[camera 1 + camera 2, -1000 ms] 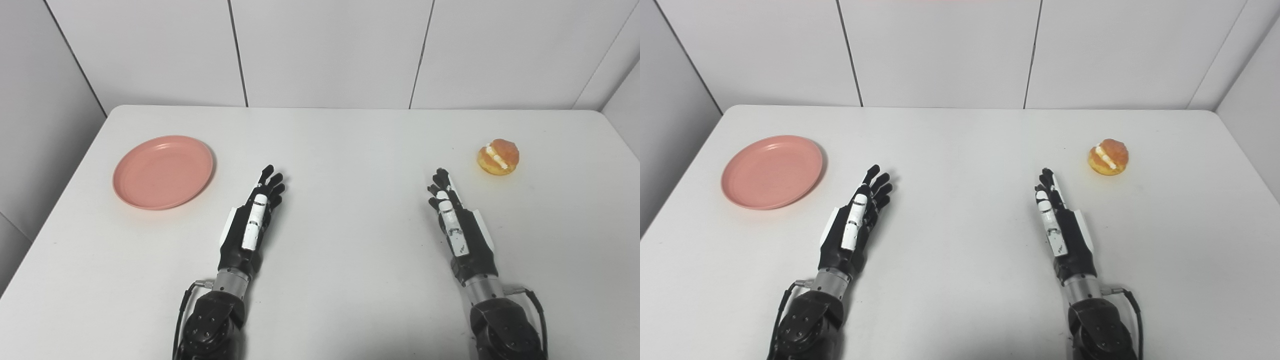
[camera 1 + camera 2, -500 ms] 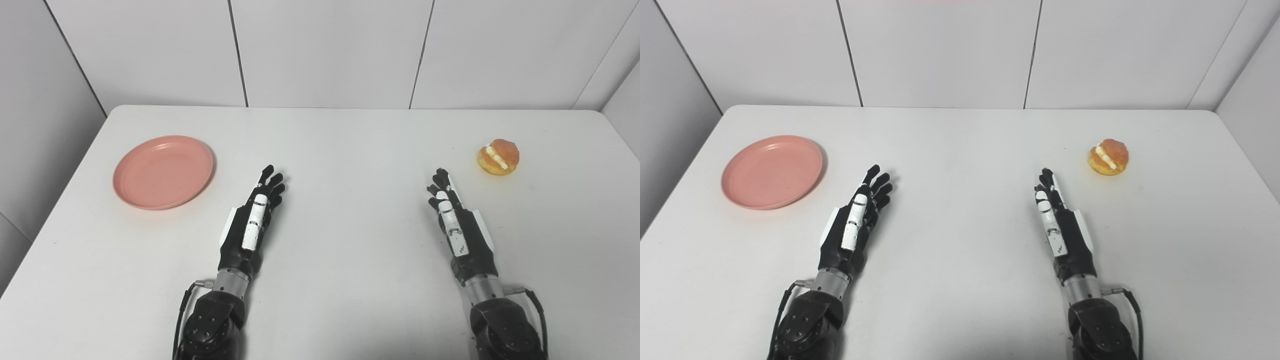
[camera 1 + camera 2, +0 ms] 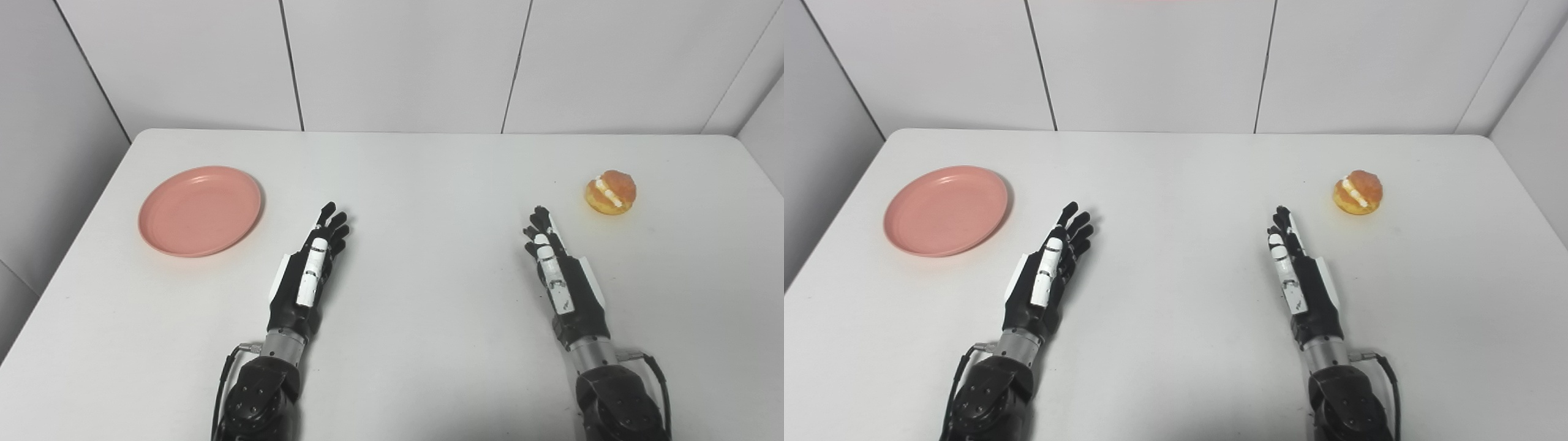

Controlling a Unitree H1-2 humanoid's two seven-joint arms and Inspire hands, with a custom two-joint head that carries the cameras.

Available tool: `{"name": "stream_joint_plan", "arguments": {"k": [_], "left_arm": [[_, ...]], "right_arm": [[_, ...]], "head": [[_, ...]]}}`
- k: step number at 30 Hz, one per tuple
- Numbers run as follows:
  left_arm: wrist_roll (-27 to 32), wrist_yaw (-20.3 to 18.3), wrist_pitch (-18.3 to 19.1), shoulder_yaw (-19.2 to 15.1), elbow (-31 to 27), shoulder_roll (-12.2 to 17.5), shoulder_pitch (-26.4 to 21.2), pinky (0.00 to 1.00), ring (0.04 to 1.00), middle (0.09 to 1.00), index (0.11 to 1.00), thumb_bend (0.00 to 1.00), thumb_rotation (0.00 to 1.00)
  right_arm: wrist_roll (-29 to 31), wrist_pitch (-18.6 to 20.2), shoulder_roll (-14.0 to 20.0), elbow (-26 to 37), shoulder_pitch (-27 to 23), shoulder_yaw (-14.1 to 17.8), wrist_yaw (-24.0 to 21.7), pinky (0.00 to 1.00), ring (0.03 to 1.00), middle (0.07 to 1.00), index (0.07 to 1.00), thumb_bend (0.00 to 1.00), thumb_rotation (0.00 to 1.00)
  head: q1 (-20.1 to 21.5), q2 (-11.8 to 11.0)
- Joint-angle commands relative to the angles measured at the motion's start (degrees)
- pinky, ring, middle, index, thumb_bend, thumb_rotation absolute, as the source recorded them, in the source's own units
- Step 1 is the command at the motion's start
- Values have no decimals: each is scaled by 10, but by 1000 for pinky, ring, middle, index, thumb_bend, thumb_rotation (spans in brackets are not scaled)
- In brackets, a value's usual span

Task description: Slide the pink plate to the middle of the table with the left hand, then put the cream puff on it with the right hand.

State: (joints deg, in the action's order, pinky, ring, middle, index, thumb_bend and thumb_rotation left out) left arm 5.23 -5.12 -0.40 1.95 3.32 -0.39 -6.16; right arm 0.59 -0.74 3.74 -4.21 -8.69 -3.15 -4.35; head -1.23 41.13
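A round pink plate (image 3: 199, 211) lies flat near the table's left side. At the right side sits a golden cream puff (image 3: 610, 192) with white filling. My left hand (image 3: 309, 266) rests low over the table to the right of and nearer than the plate, fingers stretched out and empty. On the other side my right hand (image 3: 560, 274) lies the same way, open and empty, nearer than the cream puff and to its left. Neither hand touches anything.
The white table (image 3: 429, 184) ends at pale panelled walls at the back and on both sides. Its left edge runs close to the plate, and its right edge lies beyond the cream puff.
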Motion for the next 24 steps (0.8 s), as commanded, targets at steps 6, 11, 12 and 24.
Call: {"name": "stream_joint_plan", "arguments": {"k": [6,11,12,24], "left_arm": [[-3,-2,11,1,23,4,14,1000,1000,1000,1000,425,1000],[-2,-3,13,1,22,5,15,1000,1000,1000,1000,434,1000],[-2,-3,15,1,21,5,16,1000,1000,1000,1000,436,1000],[-1,-4,18,1,20,5,16,1000,1000,1000,1000,437,1000]], "right_arm": [[-1,18,-4,-5,2,-6,-7,972,980,1000,1000,254,1000],[3,17,-6,-5,3,-5,-7,976,981,1000,1000,250,1000],[3,17,-6,-5,3,-5,-6,973,979,999,1000,249,1000],[3,21,-7,-2,3,-5,-5,975,980,998,1000,238,1000]], "head": [[0,0],[0,1],[0,1],[0,0]]}}
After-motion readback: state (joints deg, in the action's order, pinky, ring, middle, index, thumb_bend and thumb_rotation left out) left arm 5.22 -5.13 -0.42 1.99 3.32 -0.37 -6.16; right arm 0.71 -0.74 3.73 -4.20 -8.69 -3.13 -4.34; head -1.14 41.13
